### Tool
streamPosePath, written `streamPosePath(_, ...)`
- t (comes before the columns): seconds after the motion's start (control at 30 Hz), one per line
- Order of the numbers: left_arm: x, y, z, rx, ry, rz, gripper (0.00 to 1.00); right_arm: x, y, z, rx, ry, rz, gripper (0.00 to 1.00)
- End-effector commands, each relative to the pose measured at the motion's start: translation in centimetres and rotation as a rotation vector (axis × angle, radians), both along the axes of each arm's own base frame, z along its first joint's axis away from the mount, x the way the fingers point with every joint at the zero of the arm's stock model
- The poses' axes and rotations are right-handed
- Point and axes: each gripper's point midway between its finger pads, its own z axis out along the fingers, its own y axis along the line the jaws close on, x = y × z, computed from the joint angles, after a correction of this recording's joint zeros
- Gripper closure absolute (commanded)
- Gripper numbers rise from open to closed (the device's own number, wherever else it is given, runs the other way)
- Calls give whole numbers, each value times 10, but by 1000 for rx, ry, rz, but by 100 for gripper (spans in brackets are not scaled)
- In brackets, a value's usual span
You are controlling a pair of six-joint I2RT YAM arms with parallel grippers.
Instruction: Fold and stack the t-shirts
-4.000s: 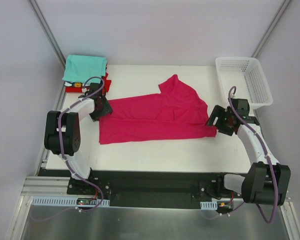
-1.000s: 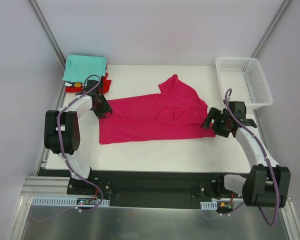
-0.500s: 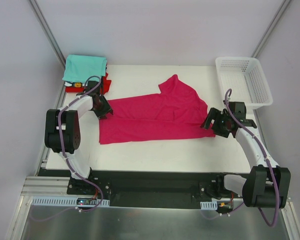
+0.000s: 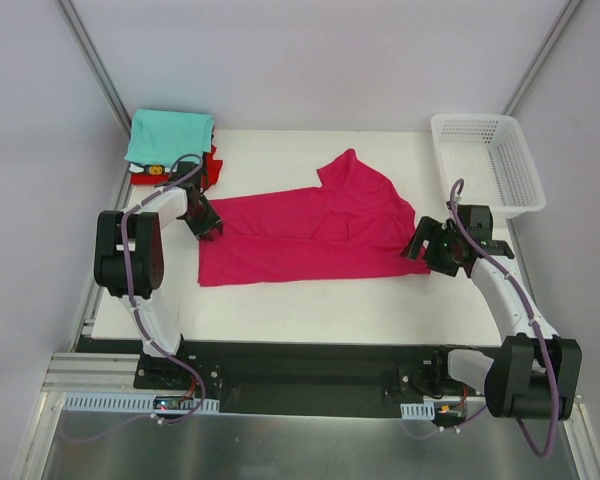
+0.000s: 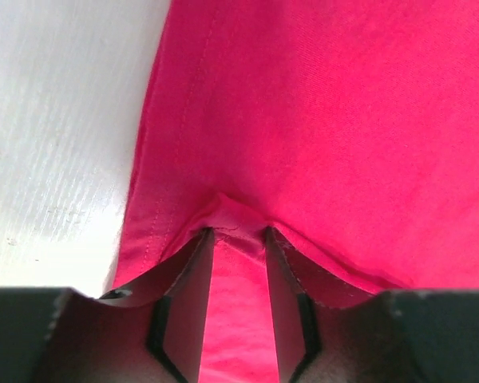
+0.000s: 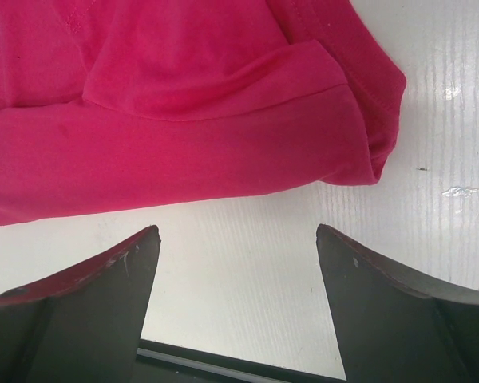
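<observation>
While the magenta t-shirt (image 4: 310, 235) lies spread across the middle of the white bench (image 4: 310, 300), folded over into a long band with one sleeve pointing toward the top of the frame, the left fingers (image 4: 209, 228) sit at its left end, by the upper left corner of the band. The left wrist view shows them clenched on a small raised pleat of the pink cloth just inside the stitched hem, with the fabric puckered up between the two tips and bare bench at the left of that frame. At the right end of the shirt the right fingers (image 4: 416, 246) are spread wide and hold nothing; the right wrist view shows them over bare bench just below the shirt's rounded, layered corner, apart from the cloth. In the upper left corner of the bench a folded teal t-shirt (image 4: 170, 135) tops a stack, with a red t-shirt (image 4: 214, 160) showing along its right side. At the upper right a white mesh basket (image 4: 475, 119) stands at the bench's edge, well apart from the magenta shirt
</observation>
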Motion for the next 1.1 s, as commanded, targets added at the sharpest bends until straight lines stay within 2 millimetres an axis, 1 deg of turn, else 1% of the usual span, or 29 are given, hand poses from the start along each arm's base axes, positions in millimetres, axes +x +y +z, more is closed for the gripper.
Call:
streamPosePath(0.0,-4,9,-16,29,61,20,77,-1,4,13,10,-42,22,17)
streamPosePath(0.03,-3,8,-18,28,62,20,97,-2,4,15,8,-45,22,17)
streamPosePath(0.07,-4,8,-17,25,63,23,100,-2,3,15,5,-45,20,17)
streamPosePath(0.13,-8,7,-16,23,64,23,100,-2,3,16,2,-47,22,17)
streamPosePath(0.2,-7,8,-8,27,41,21,100,-2,4,17,4,-50,23,17)
streamPosePath(0.37,-13,11,7,46,33,12,100,-3,7,10,24,-38,24,17)
streamPosePath(0.5,-14,11,13,46,35,8,100,-3,8,8,28,-34,27,17)
streamPosePath(0.77,-14,11,26,46,37,-1,98,-2,10,9,36,-37,33,17)
streamPosePath(1.07,-14,14,42,65,30,-11,99,-3,11,11,43,-46,33,17)
